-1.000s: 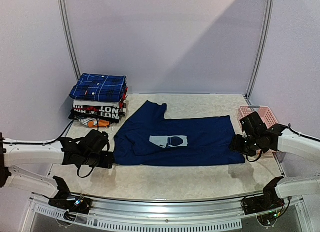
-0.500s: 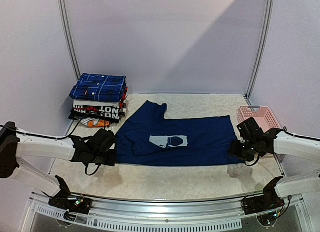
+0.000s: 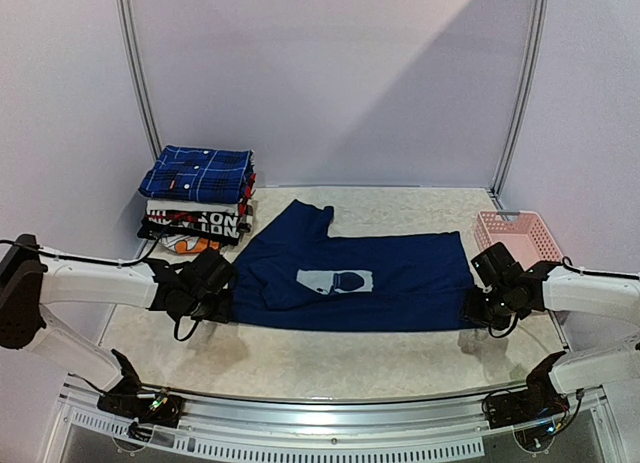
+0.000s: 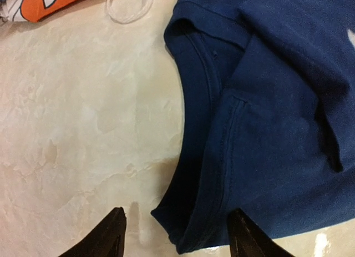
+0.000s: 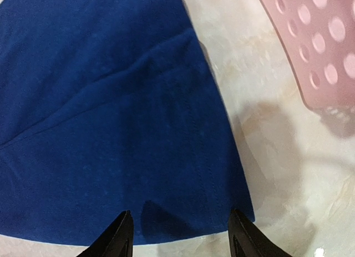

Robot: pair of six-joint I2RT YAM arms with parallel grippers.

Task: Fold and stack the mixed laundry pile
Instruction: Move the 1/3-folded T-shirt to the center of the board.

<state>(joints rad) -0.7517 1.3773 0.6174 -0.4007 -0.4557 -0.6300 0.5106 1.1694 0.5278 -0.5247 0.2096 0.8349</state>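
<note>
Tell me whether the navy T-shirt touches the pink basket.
Apart. The right wrist view shows bare tabletop between the navy T-shirt and the pink basket.

Pink lattice basket (image 3: pixel 512 215) at right, folded lettered garments (image 3: pixel 195 223) at left — marbled table (image 3: pixel 330 358).

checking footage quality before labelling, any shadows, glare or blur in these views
Top external: sharp, with a broad diagonal shadow across the back wall. Left wrist: navy T-shirt collar crisp, faint sheen on the table. Right wrist: pink basket slightly soft, grey shadows on the table beside it, darker shadow on the shirt's hem.
</note>
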